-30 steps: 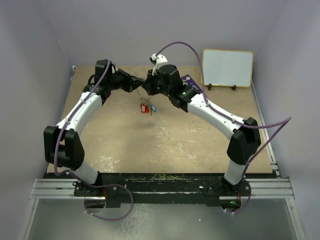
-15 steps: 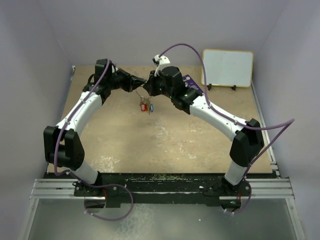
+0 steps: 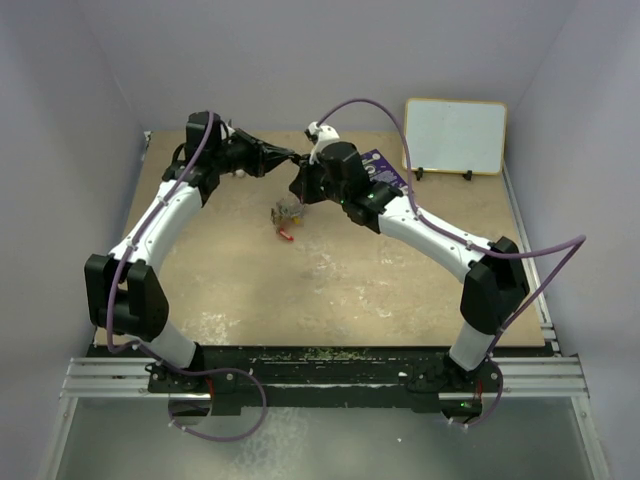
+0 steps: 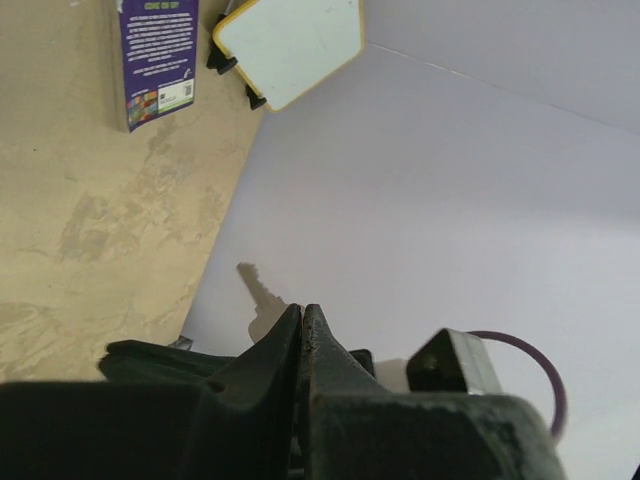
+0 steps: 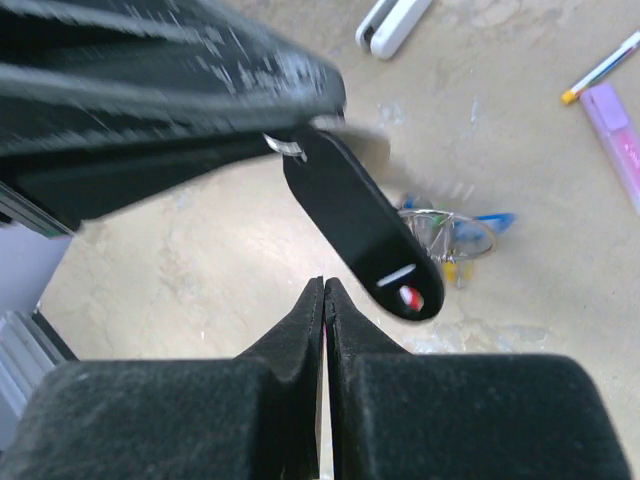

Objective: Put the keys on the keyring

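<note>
A bunch of keys [image 3: 287,214] with coloured tags is falling towards the table, a red tag [image 3: 284,236] at its near side. In the right wrist view the thin wire keyring [image 5: 468,232] shows in that bunch, with blue and yellow tags. My left gripper [image 3: 291,157] [image 4: 302,310] hangs above and behind the bunch, shut on one key. That key's blade [image 4: 256,292] sticks out past the fingertips, and a black oval tag [image 5: 362,228] hangs below. My right gripper [image 3: 298,188] [image 5: 325,285] is shut, close by, and I see nothing between its fingers.
A purple card [image 3: 381,164] [image 4: 157,55] lies behind the right arm. A white board [image 3: 455,135] [image 4: 290,45] leans at the back right. A pink marker [image 5: 620,130], a pen [image 5: 600,70] and a white object [image 5: 395,22] lie on the table. Walls enclose three sides.
The bunch that hung under the two grippers has dropped and is still falling towards the table. The left gripper has lifted back with one key; the right has tilted down.
</note>
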Robot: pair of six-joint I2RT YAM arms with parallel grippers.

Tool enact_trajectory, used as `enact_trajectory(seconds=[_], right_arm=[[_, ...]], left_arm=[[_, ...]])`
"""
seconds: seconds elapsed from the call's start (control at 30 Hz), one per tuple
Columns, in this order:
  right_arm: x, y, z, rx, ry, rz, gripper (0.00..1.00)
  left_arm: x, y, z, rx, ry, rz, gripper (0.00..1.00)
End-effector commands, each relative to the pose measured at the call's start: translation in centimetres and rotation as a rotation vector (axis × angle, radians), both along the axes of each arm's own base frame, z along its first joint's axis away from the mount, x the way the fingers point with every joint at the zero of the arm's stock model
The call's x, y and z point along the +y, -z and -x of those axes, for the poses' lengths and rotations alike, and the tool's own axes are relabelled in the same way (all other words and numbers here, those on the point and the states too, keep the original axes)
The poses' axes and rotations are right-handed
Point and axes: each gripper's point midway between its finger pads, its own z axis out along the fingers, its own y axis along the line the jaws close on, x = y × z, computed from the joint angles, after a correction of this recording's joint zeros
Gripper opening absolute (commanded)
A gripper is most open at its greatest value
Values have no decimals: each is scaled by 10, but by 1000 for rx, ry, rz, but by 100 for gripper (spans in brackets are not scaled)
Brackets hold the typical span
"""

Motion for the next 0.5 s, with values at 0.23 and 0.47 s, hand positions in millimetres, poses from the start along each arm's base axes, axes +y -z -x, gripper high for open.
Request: enact_trajectory(seconds=[0.23,0.47], right_arm=[[-7,-9,10,0,0,-8,0],[-18,12,13,39,29,29,3]], left_arm=[[6,-51,2,-92,-20,77,4],[69,-26,-34,-123,-169,20,4]])
